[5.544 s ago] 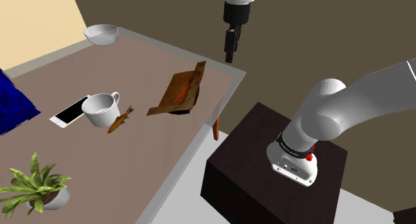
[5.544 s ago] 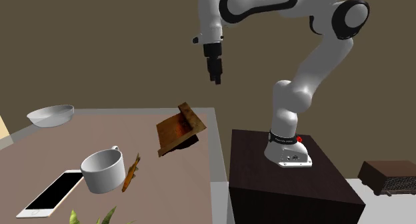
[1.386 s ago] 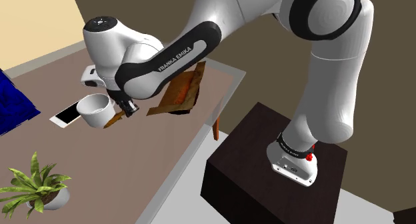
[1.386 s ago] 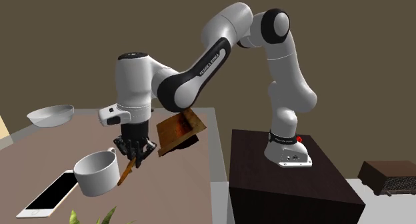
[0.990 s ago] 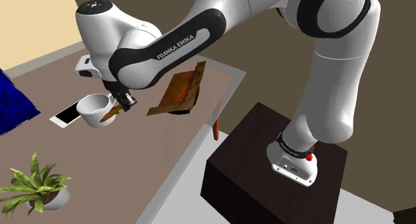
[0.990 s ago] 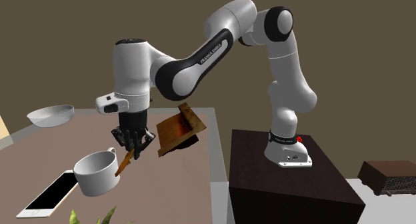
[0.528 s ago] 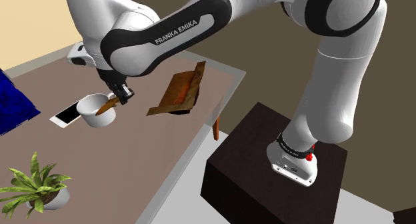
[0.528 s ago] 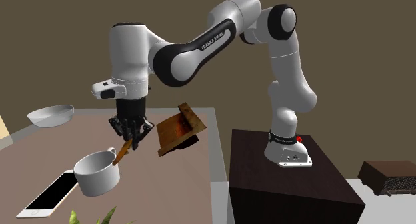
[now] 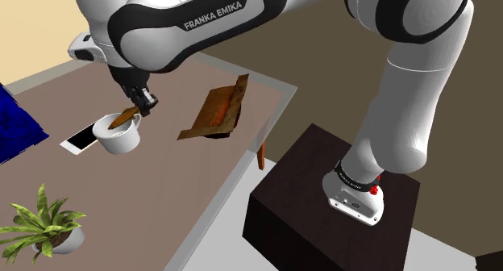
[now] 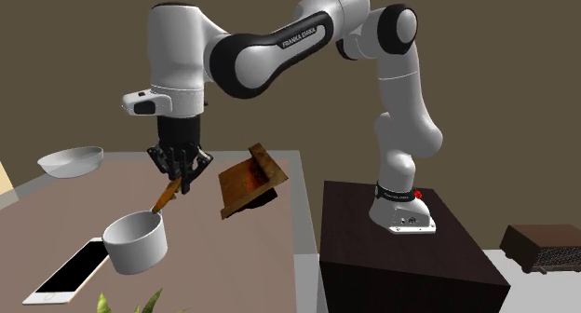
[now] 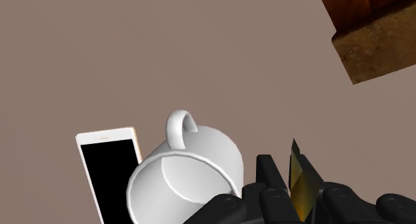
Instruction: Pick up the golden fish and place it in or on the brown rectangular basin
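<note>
My pincer (image 10: 179, 183): clasps the golden fish (image 10: 164, 199) by one end, so it hangs just above the white mug (image 10: 135, 243).
Brown basin (image 10: 248, 181): tilted, nearby, my target.

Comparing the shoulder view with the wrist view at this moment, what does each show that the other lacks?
Shoulder view, not wrist: the potted plant, a blue object at its left edge, the dark stand and the white arm. Wrist view, not shoulder: close up, the jaws clasping the golden fish from both sides. Both: the white mug, the phone beside it, the brown basin and the table.
</note>
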